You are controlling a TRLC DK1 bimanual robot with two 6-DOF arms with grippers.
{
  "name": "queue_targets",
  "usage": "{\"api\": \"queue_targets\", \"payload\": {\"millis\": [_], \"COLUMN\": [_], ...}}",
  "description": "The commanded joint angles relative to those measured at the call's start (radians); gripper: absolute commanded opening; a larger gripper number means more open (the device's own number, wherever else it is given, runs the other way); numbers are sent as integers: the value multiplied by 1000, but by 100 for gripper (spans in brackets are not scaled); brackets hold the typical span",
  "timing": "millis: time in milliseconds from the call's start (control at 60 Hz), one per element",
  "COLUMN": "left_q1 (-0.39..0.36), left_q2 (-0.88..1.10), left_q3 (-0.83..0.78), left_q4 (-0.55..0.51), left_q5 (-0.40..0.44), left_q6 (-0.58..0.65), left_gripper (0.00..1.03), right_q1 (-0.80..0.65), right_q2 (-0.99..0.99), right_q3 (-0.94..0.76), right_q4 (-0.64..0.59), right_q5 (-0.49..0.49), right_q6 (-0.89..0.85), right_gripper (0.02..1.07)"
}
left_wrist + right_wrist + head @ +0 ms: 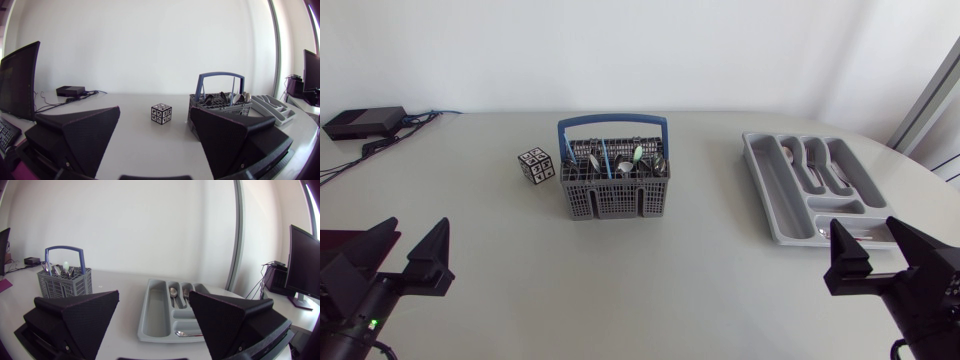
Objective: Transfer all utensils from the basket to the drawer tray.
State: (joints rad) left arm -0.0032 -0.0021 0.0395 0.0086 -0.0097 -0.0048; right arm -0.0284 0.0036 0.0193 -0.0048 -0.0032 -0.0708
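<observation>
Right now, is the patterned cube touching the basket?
Apart. The left wrist view shows a strip of bare table between the cube and the basket; the head view shows the same gap from above.

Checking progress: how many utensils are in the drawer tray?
3: a spoon and a fork in neighbouring narrow slots, a second spoon in the crosswise end slot. The right gripper hides part of the tray; maybe more.
</observation>
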Motion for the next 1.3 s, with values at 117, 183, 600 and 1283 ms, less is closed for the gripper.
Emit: {"api": "queue_targets", "payload": {"millis": [117,183,600,1283], "left_q1": [-1,-1,17,-116], "left_q2": [-7,-7,-12,562], "left_q3": [-38,-38,-10,338], "left_q4": [-16,-16,1,114], "left_q5": [-10,-10,-19,-90], "left_q6": [-27,-38,-61,-98], "left_gripper": [99,99,99,94], "right_q1": [-2,-4,10,303], "right_q2": [-8,-8,-11,512], "right_q3": [-19,-19,-18,211], "right_q4": [-4,-6,6,198], "right_q5": [-1,-1,8,197], "right_q6": [22,25,22,28], "right_gripper": [103,103,103,103]}}
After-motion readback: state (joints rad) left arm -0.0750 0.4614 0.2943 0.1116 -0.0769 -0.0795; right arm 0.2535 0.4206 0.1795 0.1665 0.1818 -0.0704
